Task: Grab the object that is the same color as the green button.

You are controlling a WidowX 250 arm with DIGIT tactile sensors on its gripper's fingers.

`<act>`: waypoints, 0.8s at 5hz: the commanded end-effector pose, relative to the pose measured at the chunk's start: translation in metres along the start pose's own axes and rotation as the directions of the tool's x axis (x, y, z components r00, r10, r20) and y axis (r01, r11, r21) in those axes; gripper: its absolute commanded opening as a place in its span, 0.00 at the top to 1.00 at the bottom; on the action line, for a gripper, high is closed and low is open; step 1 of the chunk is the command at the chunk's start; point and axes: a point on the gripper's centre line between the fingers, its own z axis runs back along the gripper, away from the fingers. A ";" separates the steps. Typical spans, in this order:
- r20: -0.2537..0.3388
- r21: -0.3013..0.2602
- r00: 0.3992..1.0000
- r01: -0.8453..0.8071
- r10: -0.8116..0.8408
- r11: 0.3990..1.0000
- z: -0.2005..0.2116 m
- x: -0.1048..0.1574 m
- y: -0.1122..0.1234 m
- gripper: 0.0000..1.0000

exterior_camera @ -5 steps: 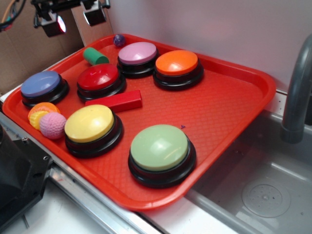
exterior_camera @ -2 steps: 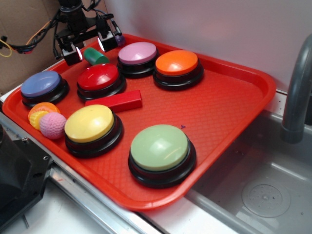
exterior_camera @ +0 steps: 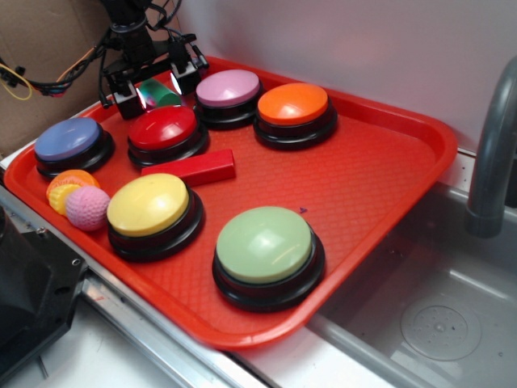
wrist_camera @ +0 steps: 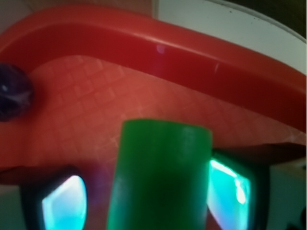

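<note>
Pincer lowered at the far left corner, jaws apart.
The arm descends from above with cables trailing to its left. In the wrist view each finger shows at a lower corner, pads lit pale cyan, clearly separated.

Everything is placed against the tray, which lies left of the sink. The green button sits on the tray near its front edge, the dome button to its left. The block lies behind that dome button. At the tray's far left corner the object lies between the fingers of the gripper, a small ball beside it near the rim.
</note>
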 end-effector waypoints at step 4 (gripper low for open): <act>0.074 -0.200 0.808 0.587 -0.585 0.785 0.147 -0.039 -0.016 1.00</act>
